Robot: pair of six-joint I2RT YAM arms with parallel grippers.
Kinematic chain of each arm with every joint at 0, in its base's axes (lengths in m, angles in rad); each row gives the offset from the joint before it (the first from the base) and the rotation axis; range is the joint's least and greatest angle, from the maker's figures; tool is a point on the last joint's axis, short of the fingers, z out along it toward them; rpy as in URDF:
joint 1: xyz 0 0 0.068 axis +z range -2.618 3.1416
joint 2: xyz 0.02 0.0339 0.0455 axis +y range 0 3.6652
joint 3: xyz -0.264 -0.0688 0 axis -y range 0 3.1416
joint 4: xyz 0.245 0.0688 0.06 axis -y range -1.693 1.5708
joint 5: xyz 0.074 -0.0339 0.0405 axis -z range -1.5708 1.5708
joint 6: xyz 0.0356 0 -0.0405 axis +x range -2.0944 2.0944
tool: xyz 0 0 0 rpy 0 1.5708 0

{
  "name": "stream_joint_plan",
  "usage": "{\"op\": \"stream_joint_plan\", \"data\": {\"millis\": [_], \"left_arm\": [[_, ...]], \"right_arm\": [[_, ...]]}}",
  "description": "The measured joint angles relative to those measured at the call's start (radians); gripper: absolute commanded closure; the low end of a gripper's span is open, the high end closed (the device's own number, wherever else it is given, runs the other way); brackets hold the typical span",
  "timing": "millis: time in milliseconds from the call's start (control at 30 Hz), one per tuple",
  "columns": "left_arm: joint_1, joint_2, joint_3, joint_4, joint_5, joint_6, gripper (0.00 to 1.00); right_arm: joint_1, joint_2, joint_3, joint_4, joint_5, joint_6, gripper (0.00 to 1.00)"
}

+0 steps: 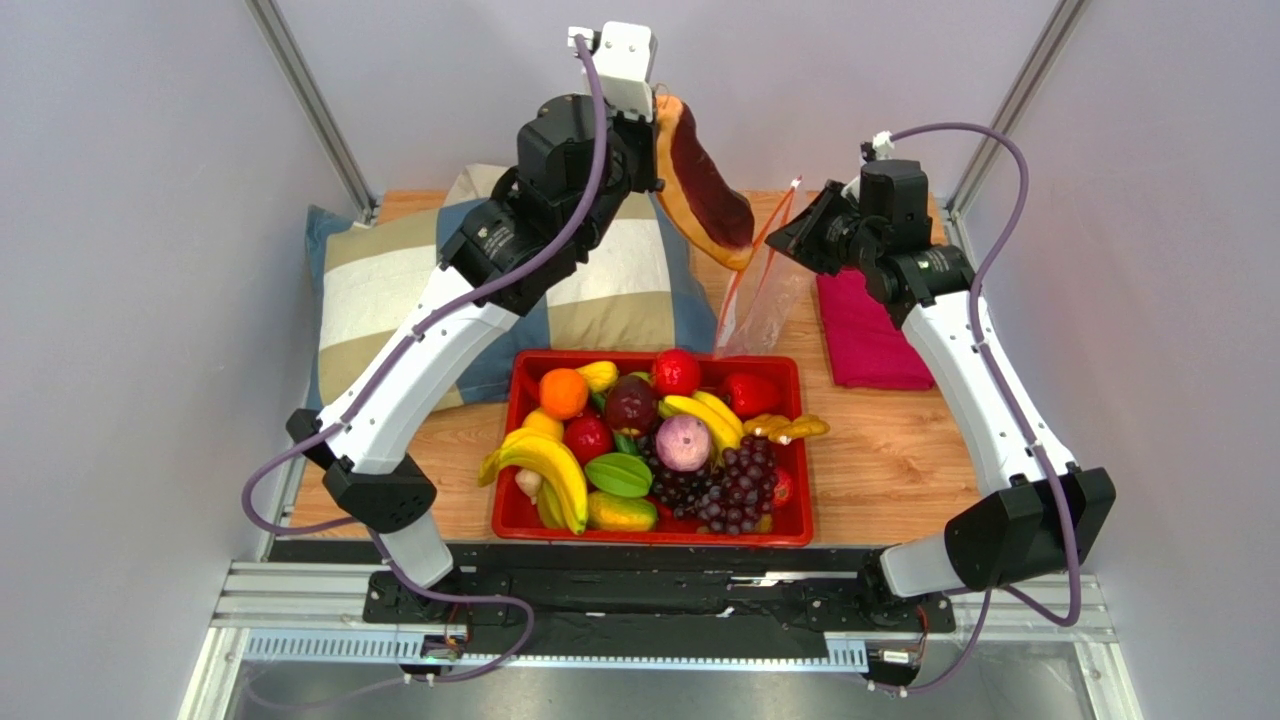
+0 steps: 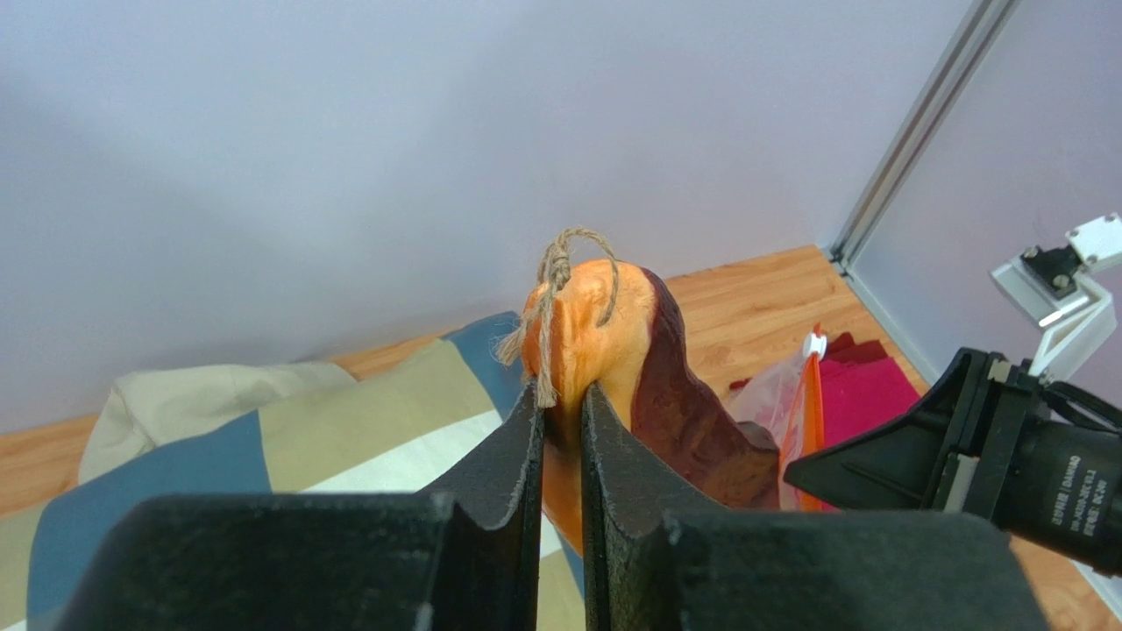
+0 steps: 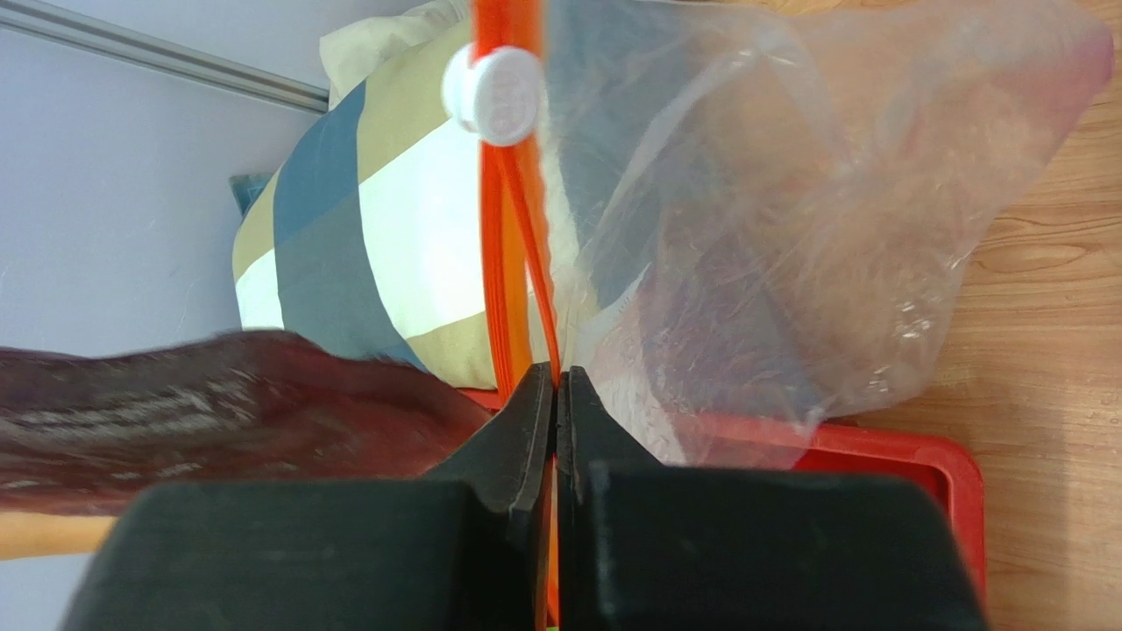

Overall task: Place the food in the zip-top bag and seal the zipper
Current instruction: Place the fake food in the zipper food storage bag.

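Note:
My left gripper (image 1: 661,132) (image 2: 562,391) is raised high at the back and shut on the orange rim of the long maroon-fleshed slice (image 1: 706,188) (image 2: 685,408), just below its twine loop. The slice hangs tilted, its lower end next to the mouth of the zip-top bag (image 1: 763,308) (image 3: 790,237). My right gripper (image 1: 796,228) (image 3: 555,375) is shut on the red-orange zipper (image 1: 747,263) (image 3: 507,224) and holds the bag up, with the white slider (image 3: 491,93) at the strip's far end. The round pink-purple onion-like ball (image 1: 684,443) lies in the tray.
A red tray (image 1: 654,533) full of toy fruit sits at the table's near middle. A checked pillow (image 1: 631,285) lies behind it at the left. A folded magenta cloth (image 1: 872,338) lies at the right under my right arm.

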Motion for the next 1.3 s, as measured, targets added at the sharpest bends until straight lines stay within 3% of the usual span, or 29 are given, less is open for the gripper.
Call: {"op": "stream_joint_plan", "data": {"millis": [767, 1300], "left_arm": [[-0.046, -0.013, -0.094, 0.020, 0.020, 0.006, 1.00], [-0.050, -0.013, -0.233, 0.198, -0.043, 0.102, 1.00]], "right_arm": [[0.007, 0.035, 0.006, 0.007, 0.023, 0.000, 1.00], [0.007, 0.035, -0.003, 0.029, -0.051, 0.051, 1.00]]}}
